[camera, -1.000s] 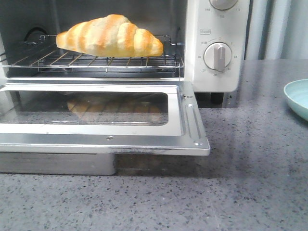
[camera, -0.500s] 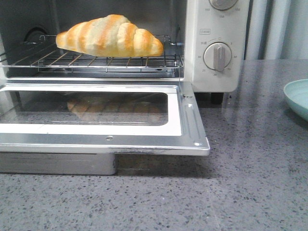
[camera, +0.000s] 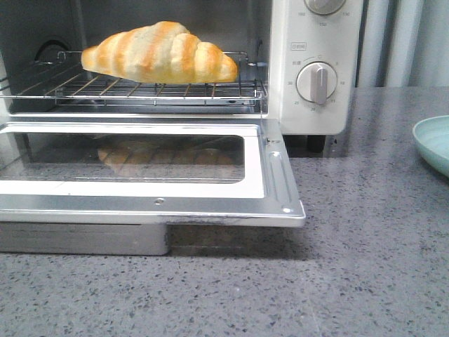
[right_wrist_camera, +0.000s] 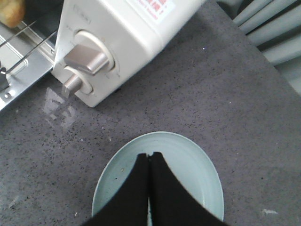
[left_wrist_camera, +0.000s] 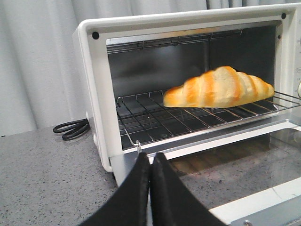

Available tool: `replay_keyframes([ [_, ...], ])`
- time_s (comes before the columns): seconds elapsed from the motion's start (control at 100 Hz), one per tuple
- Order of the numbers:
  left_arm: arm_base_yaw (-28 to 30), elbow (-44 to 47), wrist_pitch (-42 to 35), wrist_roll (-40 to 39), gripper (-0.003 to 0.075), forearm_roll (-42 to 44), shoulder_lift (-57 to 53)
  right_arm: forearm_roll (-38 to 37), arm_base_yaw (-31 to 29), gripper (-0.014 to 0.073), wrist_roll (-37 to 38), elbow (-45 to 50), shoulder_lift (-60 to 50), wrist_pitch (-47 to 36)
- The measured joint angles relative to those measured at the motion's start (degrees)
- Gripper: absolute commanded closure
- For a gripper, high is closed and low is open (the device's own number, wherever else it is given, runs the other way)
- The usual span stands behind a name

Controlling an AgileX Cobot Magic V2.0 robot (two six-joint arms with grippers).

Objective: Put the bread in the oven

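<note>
bread on the rack, door down, both tools closed on nothing

the bread (camera: 160, 53) lies on its side on the wire rack (camera: 140, 90) inside the oven (camera: 309, 105), its tapered ends pointing along the rack's width and its underside touching the wires. from the left wrist view the same bread (left_wrist_camera: 220, 87) sits toward the dial side of the rack, with bare wires between it and the oven's other inner wall. the glass door (camera: 140, 168) is dropped fully down and lies flat out over the tabletop (camera: 365, 267), toward its near edge; a faint reflection of the bread shows in the glass.

the oven stands at the far left of the tabletop. two dial knobs are on its control panel, the lower knob (camera: 318, 83) fully in the front view, the upper one cut off by the frame. a coiled black cable (left_wrist_camera: 71, 129) lies on the tabletop beside the oven's outer side wall.

a pale blue plate (camera: 433, 142) rests at the right edge of the tabletop, well apart from the oven.

the left tool (left_wrist_camera: 150, 181) has its black fingers pressed together with nothing between them, hovering just in front of the open door's hinge corner. the right tool (right_wrist_camera: 149, 183) is likewise pinched closed and holding nothing, poised above the plate (right_wrist_camera: 197, 165).
</note>
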Motion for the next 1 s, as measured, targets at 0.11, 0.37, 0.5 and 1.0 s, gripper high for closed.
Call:
replay_keyframes([
  [0.11,0.0,0.0,0.0,0.0,0.0741,0.0,0.0,0.0,0.0,0.0669,3.7,6.9,-5.6,-4.4],
  [0.37,0.0,0.0,0.0,0.0,0.0741,0.0,0.0,-0.4,0.0,0.0669,8.1,24.3,-24.2,-17.6],
  [0.5,0.0,0.0,0.0,0.0,0.0741,0.0,0.0,-1.1,0.0,0.067,12.8,32.0,-33.0,-20.6],
  [1.0,0.0,0.0,0.0,0.0,0.0741,0.0,0.0,3.3,0.0,0.067,14.7,47.6,-37.2,-30.5],
])
